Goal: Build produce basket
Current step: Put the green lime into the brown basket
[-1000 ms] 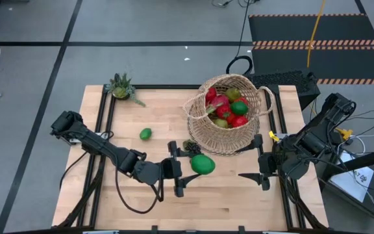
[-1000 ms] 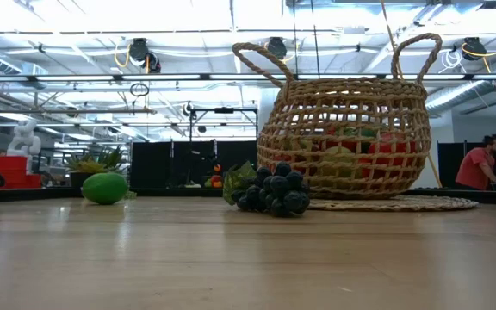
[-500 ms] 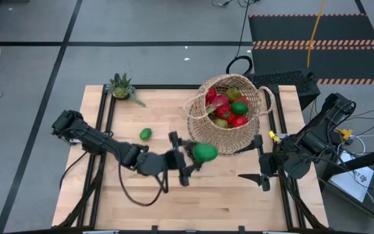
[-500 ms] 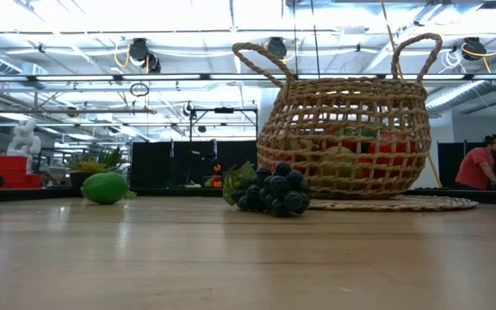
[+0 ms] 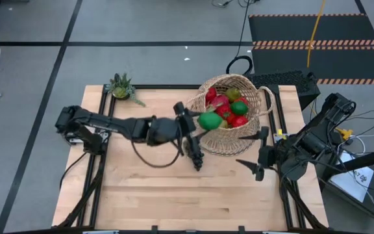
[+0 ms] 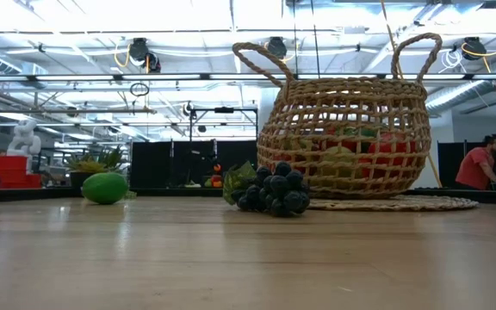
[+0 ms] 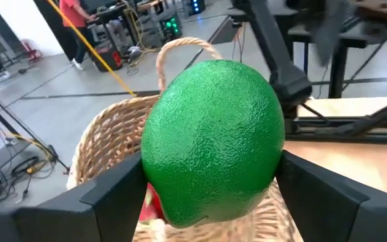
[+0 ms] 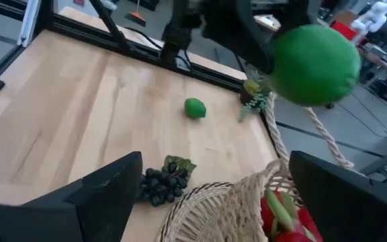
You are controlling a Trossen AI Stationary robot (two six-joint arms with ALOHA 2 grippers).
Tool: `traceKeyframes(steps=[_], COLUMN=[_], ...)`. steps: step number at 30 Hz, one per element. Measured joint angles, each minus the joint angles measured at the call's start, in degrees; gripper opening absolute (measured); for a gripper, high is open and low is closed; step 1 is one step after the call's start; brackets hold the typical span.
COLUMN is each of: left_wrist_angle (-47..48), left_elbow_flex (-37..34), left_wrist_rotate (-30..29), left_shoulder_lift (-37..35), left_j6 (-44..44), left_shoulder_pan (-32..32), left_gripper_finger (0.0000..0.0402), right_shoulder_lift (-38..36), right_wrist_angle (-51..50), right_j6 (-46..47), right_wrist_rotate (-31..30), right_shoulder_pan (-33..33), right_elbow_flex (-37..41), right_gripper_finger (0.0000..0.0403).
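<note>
Here your left pincer clamps a round, pebbly-skinned green fruit just over the rim of the tan woven wicker basket, where red and green pieces lie heaped. Your right pincer waits beside the basket, fingers wide and empty. Knobbly dark grapes and a smooth lime lie on the wooden surface.

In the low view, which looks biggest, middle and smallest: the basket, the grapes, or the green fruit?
1. The basket looks biggest.
2. The grapes come next.
3. The green fruit looks smallest, though it may sit farther back.
</note>
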State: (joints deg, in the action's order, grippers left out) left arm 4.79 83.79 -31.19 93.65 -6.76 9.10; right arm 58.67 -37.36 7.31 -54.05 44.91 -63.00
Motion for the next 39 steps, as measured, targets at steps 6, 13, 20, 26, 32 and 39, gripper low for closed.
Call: traceKeyframes(steps=[6, 13, 20, 26, 32, 39], left_wrist_angle=[0.13, 2.20, 8.42, 11.53, 11.17, 9.72], left_elbow_flex=[0.00, 4.60, 12.84, 17.43, 19.93, 19.96], left_wrist_rotate=[2.07, 9.60, 11.39, 13.36, 13.41, 13.33], left_shoulder_lift=[0.00, 0.85, 4.87, 10.78, 16.84, 20.03], left_j6=[-0.27, -1.83, -3.86, -3.65, -3.14, -3.15], left_shoulder_pan=[-6.24, -12.82, -15.83, -17.34, -18.04, -18.07], left_gripper_finger=[0.0310, 0.0310, 0.0310, 0.0310, 0.0310, 0.0310], right_shoulder_lift=[0.00, 0.00, 0.02, -1.03, -2.96, -3.97], right_wrist_angle=[-0.31, -1.07, -1.03, -2.82, -3.55, -6.29], right_j6=[1.03, 2.39, -0.24, -2.47, -2.88, -0.05], right_wrist_rotate=[-0.16, -0.15, -0.28, -3.18, -3.16, -2.92], right_shoulder_pan=[-0.02, -0.63, -1.07, -1.28, -1.44, -1.40], right_elbow_flex=[0.00, 0.00, 0.00, 0.00, 0.00, 0.00], right_gripper_finger=[0.0310, 0.0194, 0.0079, 0.0014, 0.0007, 0.0006])
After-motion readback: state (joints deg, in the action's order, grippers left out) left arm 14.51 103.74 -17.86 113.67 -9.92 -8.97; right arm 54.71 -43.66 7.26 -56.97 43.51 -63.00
